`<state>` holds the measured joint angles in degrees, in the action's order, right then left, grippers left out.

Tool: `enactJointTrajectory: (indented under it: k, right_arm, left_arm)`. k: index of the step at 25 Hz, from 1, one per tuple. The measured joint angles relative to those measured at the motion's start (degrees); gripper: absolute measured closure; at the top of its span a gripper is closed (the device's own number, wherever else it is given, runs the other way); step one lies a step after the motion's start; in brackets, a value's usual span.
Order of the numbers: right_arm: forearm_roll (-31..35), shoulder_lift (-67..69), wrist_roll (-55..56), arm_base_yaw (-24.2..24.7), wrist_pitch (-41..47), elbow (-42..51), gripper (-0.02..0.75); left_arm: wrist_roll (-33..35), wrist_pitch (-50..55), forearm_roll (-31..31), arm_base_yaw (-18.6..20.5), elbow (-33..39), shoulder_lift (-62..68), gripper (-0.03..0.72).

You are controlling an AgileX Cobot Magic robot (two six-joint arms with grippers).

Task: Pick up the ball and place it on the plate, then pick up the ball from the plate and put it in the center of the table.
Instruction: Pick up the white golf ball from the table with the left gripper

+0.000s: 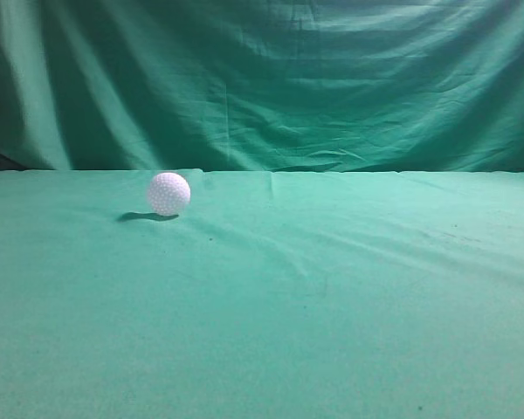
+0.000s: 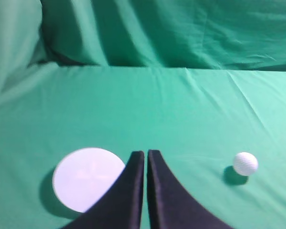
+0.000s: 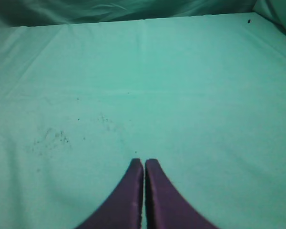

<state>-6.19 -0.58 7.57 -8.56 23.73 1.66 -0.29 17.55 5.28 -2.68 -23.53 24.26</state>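
The ball (image 1: pixel 168 193) is a small white dimpled sphere resting on the light green table (image 1: pixel 332 297), left of the middle in the exterior view. It also shows in the left wrist view (image 2: pixel 245 163), to the right of my left gripper (image 2: pixel 146 153), well apart from it. The plate (image 2: pixel 86 177) is a flat white disc lying just left of the left fingers; one finger hides part of its right edge. My left gripper is shut and empty. My right gripper (image 3: pixel 144 162) is shut and empty above bare cloth (image 3: pixel 148 86). Neither arm shows in the exterior view.
A darker green draped curtain (image 1: pixel 271 78) hangs behind the table's far edge. The cloth has shallow wrinkles, and some small dark specks (image 3: pixel 52 137) lie left of my right gripper.
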Motion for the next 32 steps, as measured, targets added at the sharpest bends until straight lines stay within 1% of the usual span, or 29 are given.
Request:
enactJointTrajectory:
  k: [4,7,11,13,16,19,22,24,26,32]
  right_arm:
    - [0.0,0.0,0.0,0.0,0.0,0.0,0.738]
    - [0.0,0.0,0.0,0.0,0.0,0.0,0.738]
    - [0.0,0.0,0.0,0.0,0.0,0.0,0.738]
    - [0.0,0.0,0.0,0.0,0.0,0.0,0.738]
    - [0.0,0.0,0.0,0.0,0.0,0.0,0.738]
    - [0.0,0.0,0.0,0.0,0.0,0.0,0.738]
    - [0.0,0.0,0.0,0.0,0.0,0.0,0.738]
    - [0.0,0.0,0.0,0.0,0.0,0.0,0.738]
    - [0.0,0.0,0.0,0.0,0.0,0.0,0.738]
    - [0.0,0.0,0.0,0.0,0.0,0.0,0.738]
  left_arm:
    - [0.6,-1.4,9.4,0.0,-0.9,5.4,0.688]
    - [7.6,2.7,12.4,0.0,-3.7,10.5,0.688]
    - [19.3,14.3,15.7,-0.2,-12.4,20.3,0.688]
    - [23.3,17.4,16.8,-1.8,-16.7,25.3,0.688]
    - [26.4,18.7,17.2,-7.4,-21.7,33.4,0.688]
    - [26.8,18.7,14.7,-14.0,-26.4,41.5,0.688]
    - [22.7,18.7,10.3,-19.0,-31.5,49.7,0.688]
    - [19.9,19.9,7.2,-20.7,-35.0,55.2,0.688]
    - [18.8,21.3,5.4,-21.6,-38.7,60.0,0.688]
    - [18.5,23.2,4.4,-23.2,-48.4,73.1,0.688]
